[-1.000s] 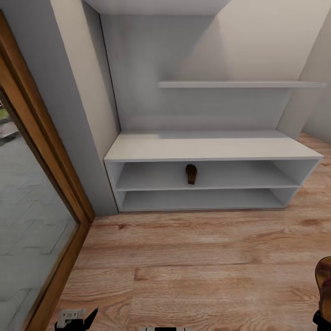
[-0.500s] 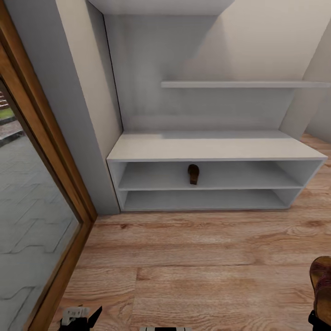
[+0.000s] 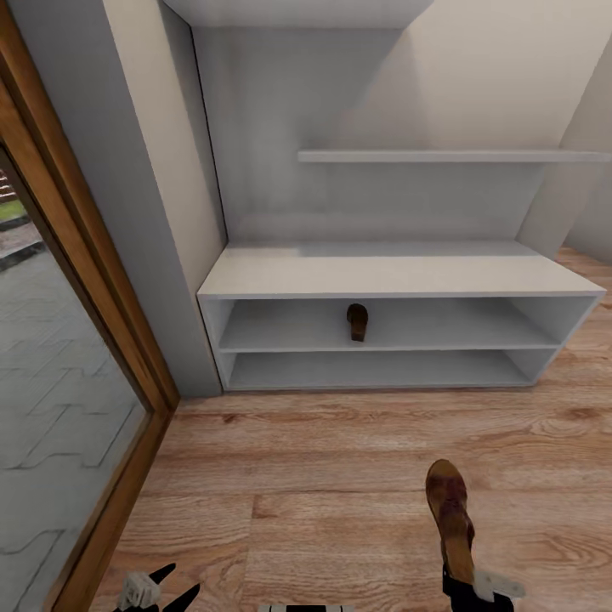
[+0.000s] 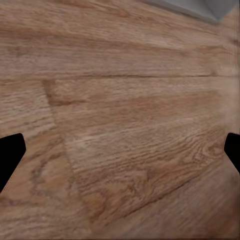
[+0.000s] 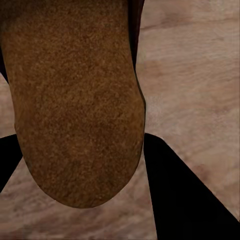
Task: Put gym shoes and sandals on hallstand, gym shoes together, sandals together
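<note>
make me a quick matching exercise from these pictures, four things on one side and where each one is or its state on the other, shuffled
Things:
1. sandal on the rack
2. held sandal
3. left gripper
4. bench top

Places or states:
A. open over the corridor floor
B. clamped in the right gripper
C. bare white surface
D. on the upper open shelf of the hallstand

Pairs: 1-D, 2-B, 3-A, 4-C
</note>
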`<state>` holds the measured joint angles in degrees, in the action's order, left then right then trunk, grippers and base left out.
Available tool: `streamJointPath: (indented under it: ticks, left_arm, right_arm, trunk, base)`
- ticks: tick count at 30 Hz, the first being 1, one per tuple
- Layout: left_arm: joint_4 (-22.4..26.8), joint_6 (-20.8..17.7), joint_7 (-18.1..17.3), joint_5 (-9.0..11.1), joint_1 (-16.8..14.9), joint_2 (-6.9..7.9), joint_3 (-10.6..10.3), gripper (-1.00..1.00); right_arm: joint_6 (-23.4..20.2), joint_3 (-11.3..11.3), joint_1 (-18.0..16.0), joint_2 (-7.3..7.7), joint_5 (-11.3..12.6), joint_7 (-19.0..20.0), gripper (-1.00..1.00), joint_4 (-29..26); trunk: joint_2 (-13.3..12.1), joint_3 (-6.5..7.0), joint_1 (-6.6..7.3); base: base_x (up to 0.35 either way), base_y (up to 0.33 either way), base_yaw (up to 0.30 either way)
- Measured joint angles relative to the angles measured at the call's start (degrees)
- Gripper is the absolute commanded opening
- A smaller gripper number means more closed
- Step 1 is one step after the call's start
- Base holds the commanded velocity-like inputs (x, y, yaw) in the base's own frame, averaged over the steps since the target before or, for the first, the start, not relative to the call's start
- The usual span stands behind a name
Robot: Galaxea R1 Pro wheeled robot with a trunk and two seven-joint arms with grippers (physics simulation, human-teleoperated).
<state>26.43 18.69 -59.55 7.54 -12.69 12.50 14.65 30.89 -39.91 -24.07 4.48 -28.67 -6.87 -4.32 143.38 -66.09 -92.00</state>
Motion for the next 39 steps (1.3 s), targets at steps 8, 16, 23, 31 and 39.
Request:
streamJointPath:
  ticks: [8, 16, 23, 31, 39]
  left_arm:
    - [-0.62, 1.91, -3.87, -0.03, 0.46, 1.42, 0.19, 1.00]
    - [-0.76, 3.28, -4.07, -0.12, 0.50, 1.47, 0.18, 1.00]
    - [-0.72, 3.46, -4.11, -0.54, 0.51, 1.31, -0.01, 1.00]
    - [-0.70, 3.37, -4.11, -0.75, 0.51, 1.22, -0.63, 1.00]
    - [-0.71, 3.27, -4.02, -0.80, 0.51, 1.01, -0.72, 1.00]
  right_arm:
    - [-39.74, 2.91, -10.59, -13.70, -9.56, -0.58, -1.00, -12.16]
    - [-51.79, 2.95, -19.65, -14.43, -10.45, -0.76, -1.00, -16.93]
    - [-52.95, 2.94, -31.23, -14.43, -8.10, -1.19, -1.00, -12.66]
    - [-52.95, 2.74, -32.19, -14.43, -7.54, -1.20, -1.00, -12.02]
    - [-52.96, 2.70, -32.24, -14.44, -7.41, -1.22, -1.00, -12.15]
  trunk:
    - [0.00, 0.01, 0.01]
    - [0.00, 0.01, 0.00]
    - [0.00, 0.01, 0.01]
    - [0.00, 0.00, 0.00]
    - [0.00, -0.09, 0.02]
  base:
    - [0.000, 0.000, 0.000]
    - [0.000, 0.000, 0.000]
    - [0.000, 0.000, 0.000]
    - [0.002, -0.001, 0.000]
    - [0.181, -0.127, 0.047]
